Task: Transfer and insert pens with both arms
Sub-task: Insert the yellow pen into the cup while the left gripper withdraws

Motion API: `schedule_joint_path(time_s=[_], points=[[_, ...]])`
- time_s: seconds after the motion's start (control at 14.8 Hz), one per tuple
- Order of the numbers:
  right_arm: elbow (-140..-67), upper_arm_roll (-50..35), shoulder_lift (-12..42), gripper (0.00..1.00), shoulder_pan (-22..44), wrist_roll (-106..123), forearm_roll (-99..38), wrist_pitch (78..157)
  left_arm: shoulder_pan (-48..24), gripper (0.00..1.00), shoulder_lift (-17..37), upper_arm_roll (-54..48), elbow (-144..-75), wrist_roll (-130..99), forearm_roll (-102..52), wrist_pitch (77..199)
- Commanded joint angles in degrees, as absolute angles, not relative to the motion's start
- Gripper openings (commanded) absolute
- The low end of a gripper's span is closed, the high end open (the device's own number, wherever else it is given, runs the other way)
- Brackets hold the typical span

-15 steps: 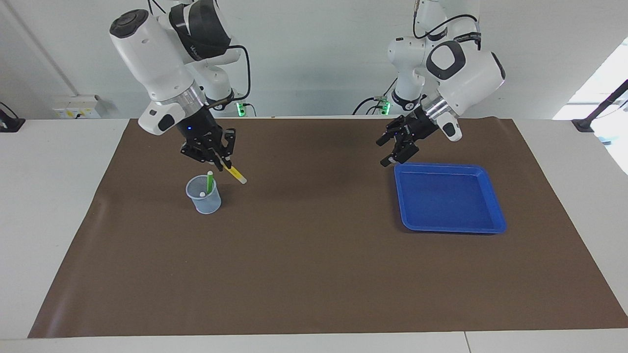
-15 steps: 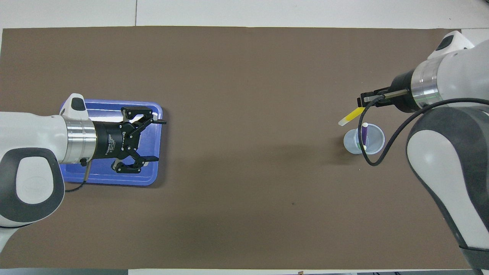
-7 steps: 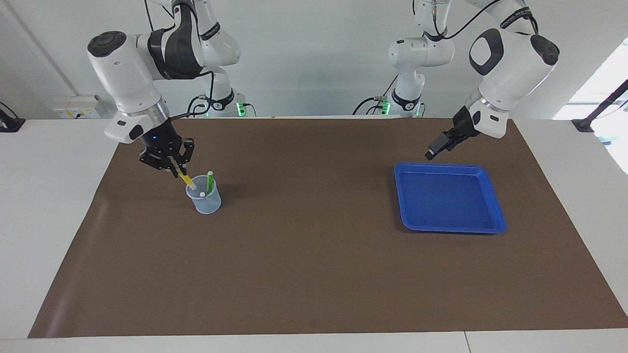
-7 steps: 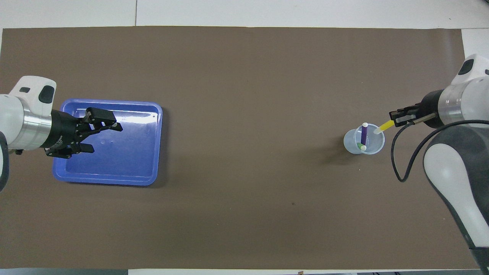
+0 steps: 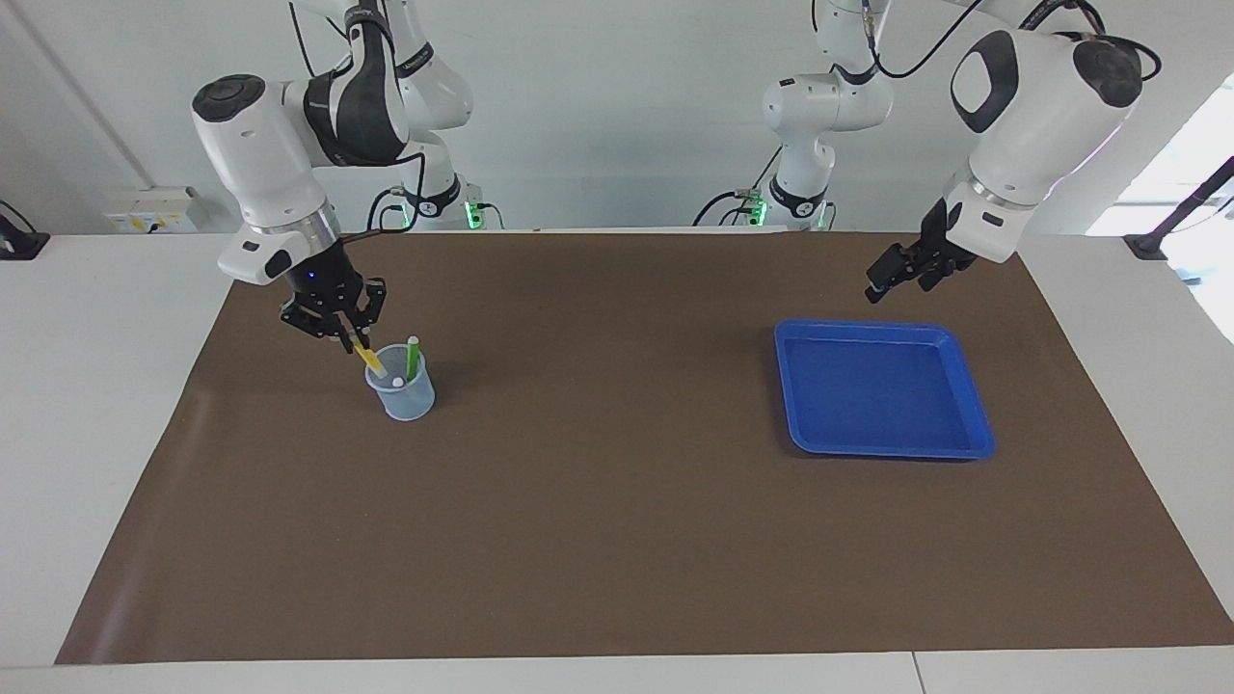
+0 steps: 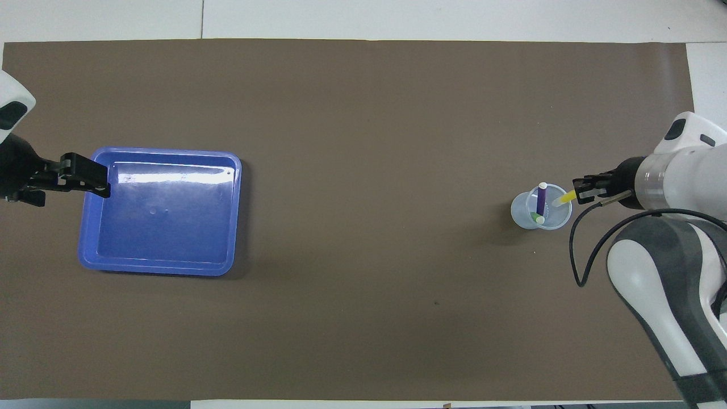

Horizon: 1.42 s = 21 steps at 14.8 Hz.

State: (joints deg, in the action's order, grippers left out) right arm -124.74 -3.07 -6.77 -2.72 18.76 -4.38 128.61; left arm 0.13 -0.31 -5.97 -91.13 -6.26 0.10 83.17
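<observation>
A clear plastic cup (image 5: 407, 399) (image 6: 518, 213) stands on the brown mat toward the right arm's end. The green pen (image 5: 412, 357) (image 6: 535, 216) and the purple pen (image 6: 541, 199) stand in it; in the facing view of the purple pen only the pale cap (image 5: 396, 382) shows. My right gripper (image 5: 347, 339) (image 6: 578, 193) is shut on the yellow pen (image 5: 368, 359) (image 6: 564, 198). It holds the pen tilted, pale end down, at the cup's mouth. My left gripper (image 5: 882, 280) (image 6: 85, 179) hangs in the air, empty, beside the tray's edge.
A blue tray (image 5: 976, 416) (image 6: 164, 268) with nothing in it lies on the mat toward the left arm's end. The brown mat (image 5: 617, 501) covers most of the white table. Black cables hang from the right arm near the cup.
My right gripper has moved over the cup and brought the yellow pen's tip down into its mouth. My left gripper has drawn back off the tray toward its own end.
</observation>
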Motion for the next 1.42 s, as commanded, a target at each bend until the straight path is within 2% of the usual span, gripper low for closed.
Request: schedule_joint_path(time_s=[0.0, 0.27, 0.68, 0.88, 0.95, 1.01, 1.08, 1.22, 1.35], points=[[-129.19, -3.87, -7.65, 0.0, -3.95, 19.42, -3.43, 133.58, 0.0, 1.0, -1.83, -5.8, -88.77, -2.37, 1.32, 79.19], [-132.1, -3.95, -6.51, 0.0, -3.87, 19.42, -3.43, 138.86, -0.53, 1.0, -3.08, -5.71, -90.09, -4.04, 0.71, 81.73], [-132.71, -3.96, -4.75, 0.0, -3.87, 19.16, -3.43, 141.5, -0.88, 1.0, -2.29, -5.89, -91.05, -3.69, 0.35, 83.76], [-132.71, -3.96, -4.75, 0.0, -3.87, 18.98, -3.52, 141.42, -0.88, 1.0, -0.8, -5.98, -88.34, -3.26, 0.44, 83.06], [-132.71, -3.96, -4.75, 0.08, -3.87, 18.98, -3.52, 141.33, -0.88, 1.0, -0.53, -5.98, -87.9, -3.08, 0.7, 82.97], [-132.71, -3.96, -4.66, 0.43, -3.87, 18.9, -3.52, 141.24, -0.88, 1.0, -0.53, -6.32, -87.89, -2.9, 0.79, 82.97], [-132.63, -3.96, -4.66, 0.67, -3.95, 18.9, -3.52, 141.24, -0.88, 1.0, -0.61, -6.68, -87.89, -2.12, 0.88, 82.97], [-131.93, -3.96, -4.31, 1.0, -4.04, 18.9, -3.69, 140.98, -0.79, 1.0, -0.7, -6.77, -87.89, -1.67, 0.62, 82.97], [-130.0, -3.87, -4.31, 1.0, -4.39, 19.16, -3.78, 140.28, -0.35, 1.0, -0.97, -6.77, -88.06, -1.67, 0.35, 83.06]])
